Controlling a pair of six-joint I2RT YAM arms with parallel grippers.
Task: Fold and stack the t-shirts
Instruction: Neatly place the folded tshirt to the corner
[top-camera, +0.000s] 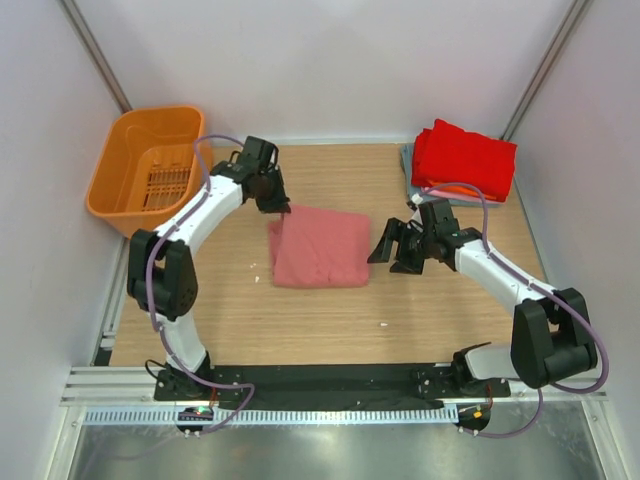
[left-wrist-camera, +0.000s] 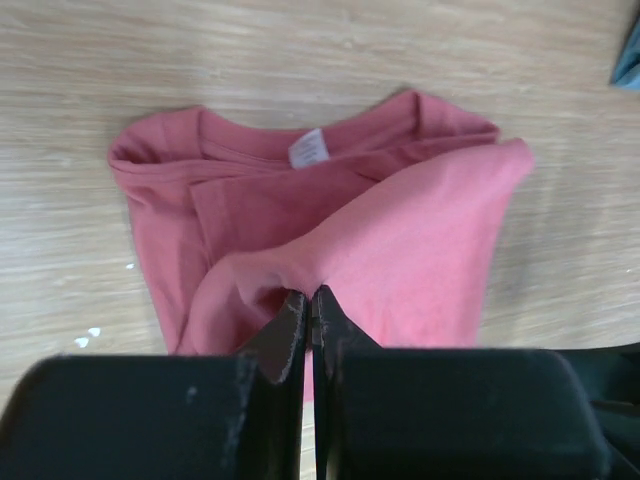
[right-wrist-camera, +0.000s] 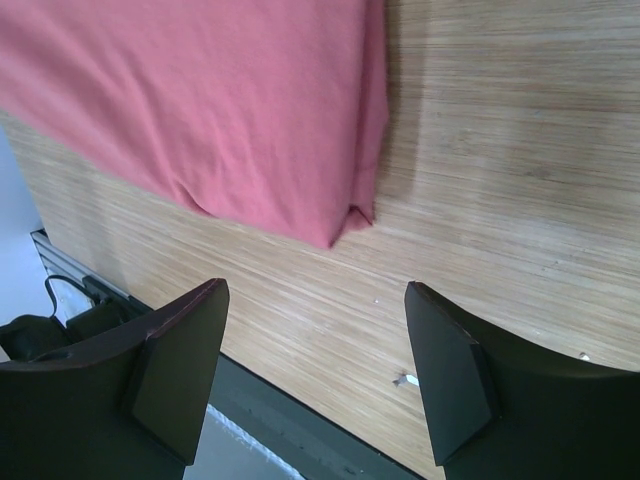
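Observation:
The salmon-pink t-shirt (top-camera: 320, 248) lies partly folded in the middle of the table. In the left wrist view the salmon-pink t-shirt (left-wrist-camera: 330, 230) shows its white neck label (left-wrist-camera: 309, 149). My left gripper (top-camera: 281, 207) is at the shirt's far left corner, shut on a fold of its cloth, as the left wrist view shows (left-wrist-camera: 309, 296). My right gripper (top-camera: 393, 252) is open and empty just right of the shirt, above bare wood (right-wrist-camera: 315, 300). A folded bright red t-shirt (top-camera: 464, 159) tops a stack at the far right, with a grey-blue one (top-camera: 408, 160) under it.
An orange plastic basket (top-camera: 108, 180) stands at the far left corner. White walls close in the table on three sides. A black strip and a metal rail (top-camera: 320, 385) run along the near edge by the arm bases.

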